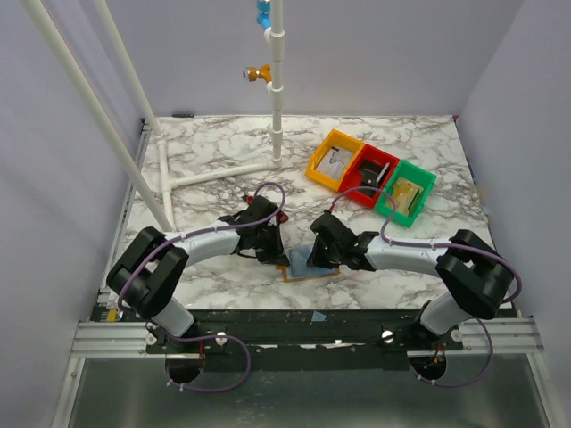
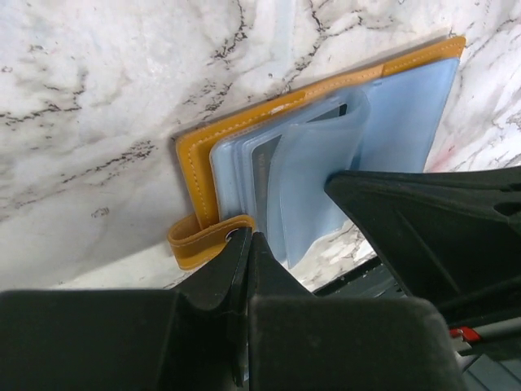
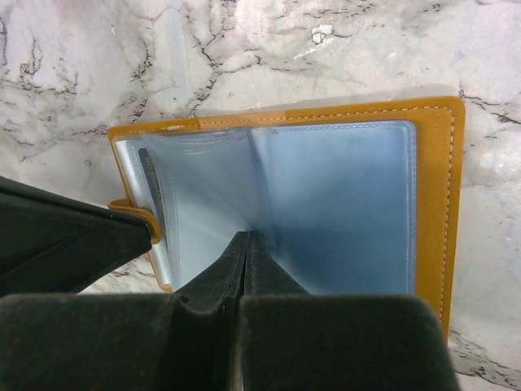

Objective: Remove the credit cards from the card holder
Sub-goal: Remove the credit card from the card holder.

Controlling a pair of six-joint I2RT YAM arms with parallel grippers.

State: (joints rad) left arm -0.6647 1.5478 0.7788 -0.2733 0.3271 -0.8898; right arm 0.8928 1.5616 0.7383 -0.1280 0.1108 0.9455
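Observation:
The card holder (image 1: 308, 265) lies open near the table's front edge: tan-orange leather (image 3: 440, 187) with light blue plastic sleeves (image 3: 334, 204). A dark card edge (image 3: 151, 183) shows inside a left sleeve, also in the left wrist view (image 2: 264, 163). My left gripper (image 2: 248, 236) is shut, its tips at the holder's snap strap (image 2: 199, 240) on the left side. My right gripper (image 3: 247, 236) is shut, its tips pressed on the sleeves at the centre fold. In the top view the left gripper (image 1: 278, 257) and right gripper (image 1: 317, 257) flank the holder. No loose card is visible.
Orange (image 1: 335, 160), red (image 1: 370, 176) and green (image 1: 406, 193) bins stand at the back right with small items inside. A white pipe frame (image 1: 277, 107) rises at the back centre and left. The table's front edge (image 1: 312, 308) is just in front of the holder.

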